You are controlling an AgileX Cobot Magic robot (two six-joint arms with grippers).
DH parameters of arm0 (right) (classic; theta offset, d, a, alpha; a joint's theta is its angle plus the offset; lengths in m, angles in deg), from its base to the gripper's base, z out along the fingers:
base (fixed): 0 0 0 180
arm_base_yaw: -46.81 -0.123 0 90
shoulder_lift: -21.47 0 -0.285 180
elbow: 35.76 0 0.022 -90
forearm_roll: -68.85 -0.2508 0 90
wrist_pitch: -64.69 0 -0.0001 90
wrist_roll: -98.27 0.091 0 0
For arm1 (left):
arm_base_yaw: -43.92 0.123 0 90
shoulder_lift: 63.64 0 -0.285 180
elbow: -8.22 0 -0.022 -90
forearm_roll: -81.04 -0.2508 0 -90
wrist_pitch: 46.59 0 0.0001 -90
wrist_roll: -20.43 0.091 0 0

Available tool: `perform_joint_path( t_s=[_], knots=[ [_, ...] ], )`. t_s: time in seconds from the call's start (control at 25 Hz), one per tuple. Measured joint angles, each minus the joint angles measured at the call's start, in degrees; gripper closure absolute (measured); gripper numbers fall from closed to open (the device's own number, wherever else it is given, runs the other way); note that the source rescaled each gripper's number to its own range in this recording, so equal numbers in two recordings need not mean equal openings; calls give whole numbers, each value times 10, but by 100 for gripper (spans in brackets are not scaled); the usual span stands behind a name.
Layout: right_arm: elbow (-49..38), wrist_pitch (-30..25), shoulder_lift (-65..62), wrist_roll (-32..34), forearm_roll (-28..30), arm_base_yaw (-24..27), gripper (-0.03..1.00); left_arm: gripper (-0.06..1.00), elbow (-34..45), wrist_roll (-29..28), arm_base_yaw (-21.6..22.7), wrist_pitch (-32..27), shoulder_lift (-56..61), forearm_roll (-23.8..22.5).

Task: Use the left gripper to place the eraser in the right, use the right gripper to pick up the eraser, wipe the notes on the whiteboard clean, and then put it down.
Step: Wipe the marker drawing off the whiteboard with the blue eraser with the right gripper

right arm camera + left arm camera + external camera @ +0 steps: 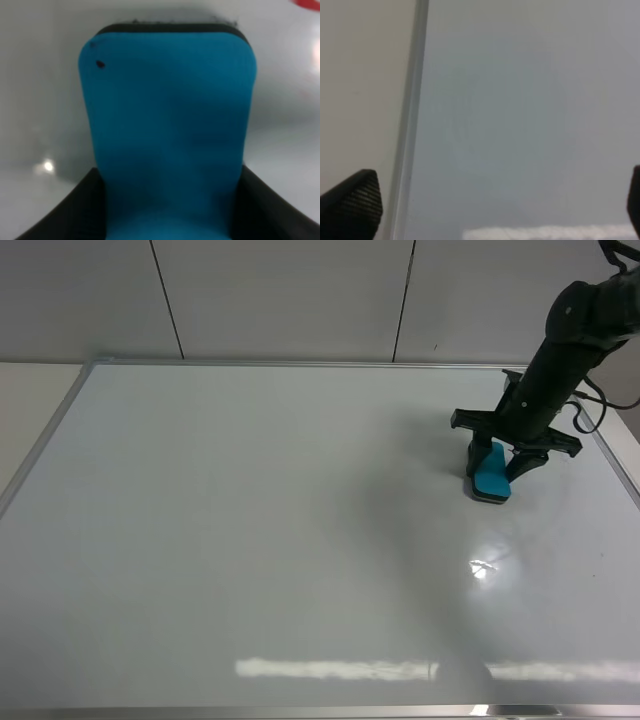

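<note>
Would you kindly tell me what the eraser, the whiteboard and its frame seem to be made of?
The eraser looks like matte teal foam or soft plastic: even colour, rounded corners, no glare. Its dark base seems to be felt, with a fuzzy edge. The whiteboard looks like glossy coated board, mirroring the lights. Its frame appears to be silver metal, probably aluminium.

Glossy whiteboard (250, 540), silver metal frame (409, 125), matt teal eraser (491, 474), fuzzy dark felt base (170, 27)

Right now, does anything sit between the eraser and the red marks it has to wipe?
Nothing visible does. The right gripper is shut on the eraser; only bare whiteboard separates it from the red notes glimpsed in the right wrist view.
</note>
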Motion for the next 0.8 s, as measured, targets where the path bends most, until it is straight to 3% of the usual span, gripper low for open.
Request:
perform_joint_path(
  t_s=[0.24,0.44,0.8],
  knots=[
    [90,-67,50,0,1,-13,95,-6,0,0,0,0,0,0],
    [101,-79,54,0,6,1,95,-6,0,0,0,0,0,0],
    [102,-86,51,42,146,79,95,-6,0,0,0,0,0,0]
  ],
)
